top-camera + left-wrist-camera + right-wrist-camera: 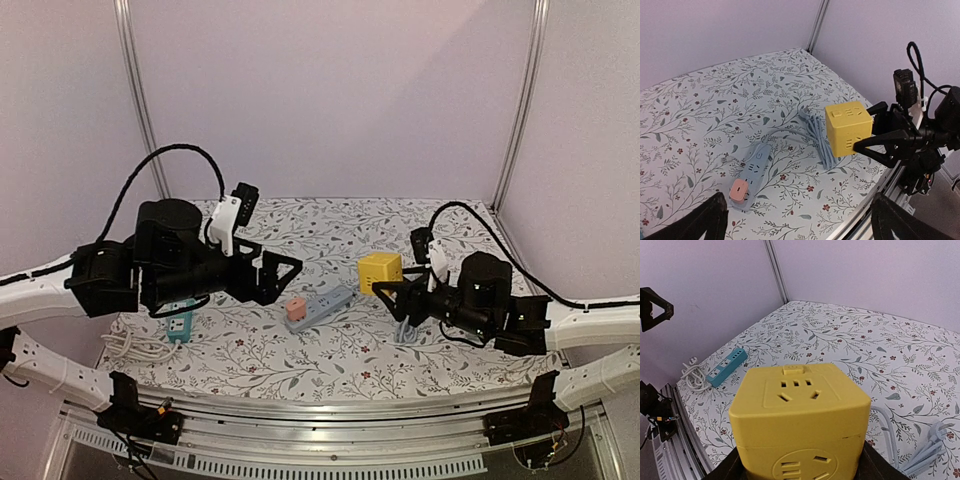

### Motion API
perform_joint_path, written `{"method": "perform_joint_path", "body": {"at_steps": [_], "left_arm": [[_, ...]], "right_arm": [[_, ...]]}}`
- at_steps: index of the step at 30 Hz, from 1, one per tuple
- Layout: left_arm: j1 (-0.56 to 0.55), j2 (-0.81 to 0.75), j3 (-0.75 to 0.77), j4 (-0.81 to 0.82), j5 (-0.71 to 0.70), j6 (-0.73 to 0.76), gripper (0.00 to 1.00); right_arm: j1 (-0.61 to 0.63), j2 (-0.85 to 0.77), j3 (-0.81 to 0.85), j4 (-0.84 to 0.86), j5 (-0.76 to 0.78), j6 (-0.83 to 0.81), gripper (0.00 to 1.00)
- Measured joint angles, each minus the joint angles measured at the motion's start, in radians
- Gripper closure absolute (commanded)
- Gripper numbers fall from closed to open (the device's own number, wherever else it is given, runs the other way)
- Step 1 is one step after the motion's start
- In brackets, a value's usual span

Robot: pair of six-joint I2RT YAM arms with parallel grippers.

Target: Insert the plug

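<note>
While your right gripper clamps the yellow cube socket at right, your left gripper gapes in the air, well away from the pink plug on the grey power strip, seemingly not yet pressed home.

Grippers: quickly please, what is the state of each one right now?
Left gripper: open, holding nothing.
Right gripper: closed on the yellow cube.
</note>
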Motion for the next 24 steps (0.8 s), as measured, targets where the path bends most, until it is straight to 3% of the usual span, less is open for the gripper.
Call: {"method": "perform_joint_path", "body": {"at_steps": [10,24], "left_arm": [[0.002,0.241,0.319,-0.175,0.162,-0.034,0.0],[0.002,0.483,0.55,-0.354,0.178,-0.001,0.04]], "right_arm": [[0.051,-0.041,-0.051,0.063,-0.052,-0.063,0.72],[0.129,0.074,-0.038,0.097,0.048,-0.159,0.74]]}}
